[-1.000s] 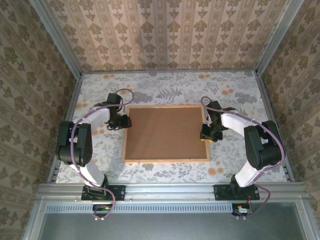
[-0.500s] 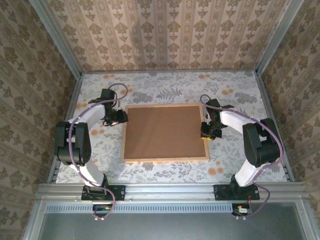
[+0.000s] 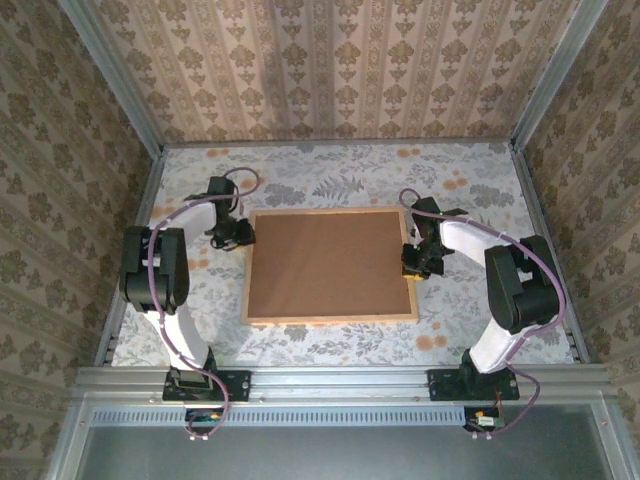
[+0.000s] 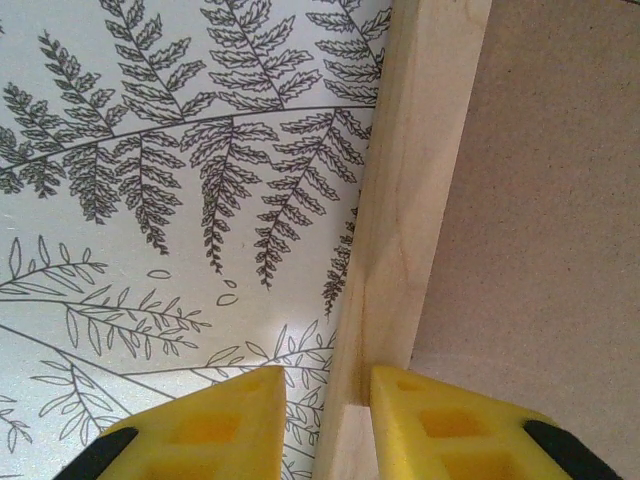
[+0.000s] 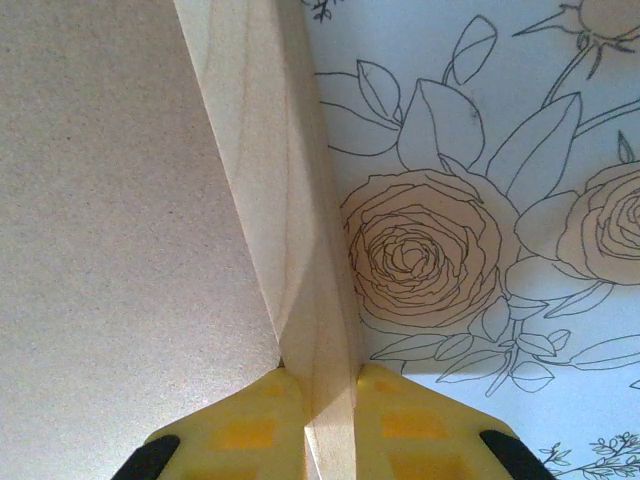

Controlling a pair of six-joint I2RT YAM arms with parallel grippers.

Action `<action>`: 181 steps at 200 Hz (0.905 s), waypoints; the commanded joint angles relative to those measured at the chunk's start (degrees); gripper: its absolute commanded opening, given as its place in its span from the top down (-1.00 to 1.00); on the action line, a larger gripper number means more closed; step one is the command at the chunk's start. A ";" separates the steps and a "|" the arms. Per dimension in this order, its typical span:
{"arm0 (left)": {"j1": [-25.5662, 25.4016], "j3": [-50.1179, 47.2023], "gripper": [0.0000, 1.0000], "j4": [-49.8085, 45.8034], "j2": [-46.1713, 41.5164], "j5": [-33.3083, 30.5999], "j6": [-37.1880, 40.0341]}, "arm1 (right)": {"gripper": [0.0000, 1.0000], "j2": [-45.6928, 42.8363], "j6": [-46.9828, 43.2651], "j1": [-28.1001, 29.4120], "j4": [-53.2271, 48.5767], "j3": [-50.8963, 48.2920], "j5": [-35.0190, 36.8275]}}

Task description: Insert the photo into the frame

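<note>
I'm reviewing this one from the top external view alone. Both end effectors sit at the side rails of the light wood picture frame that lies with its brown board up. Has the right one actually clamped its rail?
Observer: Yes. In the right wrist view the right end effector has its yellow fingers pressed against both faces of the light wood picture frame rail.
Operator: And the left one?
Observer: The left end effector straddles its rail, but the fern-printed table surface shows in a gap between its table-side finger and the wood, so it is not clamped.
</note>
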 commanded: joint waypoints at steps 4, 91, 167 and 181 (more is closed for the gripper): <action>-0.45 1.01 0.38 -0.32 0.59 1.01 0.56 | 0.74 2.16 0.32 0.07 0.35 0.14 2.92; -1.86 0.19 0.34 0.20 0.75 1.61 1.04 | 0.74 2.41 0.16 0.07 0.04 0.52 3.12; 0.02 -1.85 0.26 3.28 -2.92 6.70 -2.40 | 0.75 2.42 -0.10 0.07 -0.09 0.51 3.30; 0.61 -2.42 0.22 3.72 -4.05 7.31 -2.80 | 0.75 2.42 -0.20 0.01 -0.18 0.48 3.28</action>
